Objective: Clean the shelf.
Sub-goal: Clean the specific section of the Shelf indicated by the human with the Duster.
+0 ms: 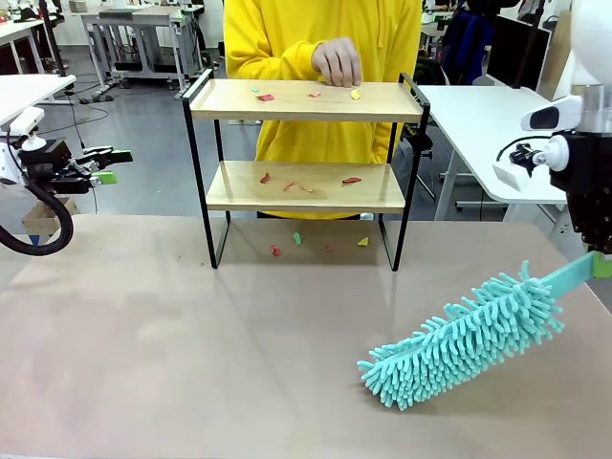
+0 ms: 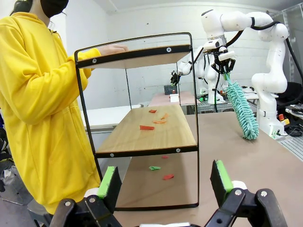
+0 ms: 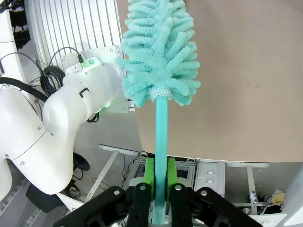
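The shelf (image 1: 229, 101) stands at the far middle of the table, with small red, green and yellow scraps (image 1: 266, 97) on both boards and on the table under it. A person's hand (image 1: 337, 65) rests on the top board. My right gripper (image 1: 598, 262) is at the right edge, shut on the handle of a teal fluffy duster (image 1: 459, 337) whose head lies low over the table. In the right wrist view the gripper (image 3: 160, 174) clamps the duster handle (image 3: 161, 123). My left gripper (image 1: 109, 164) hangs open at the far left, off the table; its open fingers (image 2: 110, 182) face the shelf's (image 2: 147, 137) side.
The person in a yellow hoodie (image 1: 287, 38) stands right behind the shelf. A white table (image 1: 488, 124) stands at the back right. The brown tabletop (image 1: 191, 344) stretches wide in front of the shelf.
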Tool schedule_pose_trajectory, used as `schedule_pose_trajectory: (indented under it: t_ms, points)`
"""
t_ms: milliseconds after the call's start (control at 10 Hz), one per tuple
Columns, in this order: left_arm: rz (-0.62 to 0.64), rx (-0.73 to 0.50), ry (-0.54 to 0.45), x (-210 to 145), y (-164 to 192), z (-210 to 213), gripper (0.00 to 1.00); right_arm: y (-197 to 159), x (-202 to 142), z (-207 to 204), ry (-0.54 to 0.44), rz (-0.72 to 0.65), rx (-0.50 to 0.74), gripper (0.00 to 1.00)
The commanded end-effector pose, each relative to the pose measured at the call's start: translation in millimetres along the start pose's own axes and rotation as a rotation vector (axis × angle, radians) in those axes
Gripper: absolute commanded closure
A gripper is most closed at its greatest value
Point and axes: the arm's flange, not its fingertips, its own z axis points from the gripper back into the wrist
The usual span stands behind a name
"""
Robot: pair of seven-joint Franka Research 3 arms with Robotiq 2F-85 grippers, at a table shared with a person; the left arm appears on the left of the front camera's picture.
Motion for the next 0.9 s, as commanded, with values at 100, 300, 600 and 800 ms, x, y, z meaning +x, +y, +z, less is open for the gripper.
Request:
schedule_pose_trajectory:
  t_ms: [100,300,600,800]
  points:
    - [-0.018,0.001,-0.001,3.1,-0.7,0.5,0.0,1.4,-0.8,1.6,0.002,-0.016,-0.009,0.87]
    - [-0.018,0.001,-0.001,3.1,-0.7,0.5,0.0,0.0,0.0,0.0,0.0,0.0,0.0,0.87]
    - [-0.018,0.001,-0.001,3.1,-0.7,0.5,0.0,0.5,-2.8,6.9,-0.006,-0.006,0.003,0.87]
    - [-0.018,0.001,-0.001,3.1,-0.7,0.5,0.0,2.3,-4.0,9.7,-0.027,-0.006,0.007,0.87]
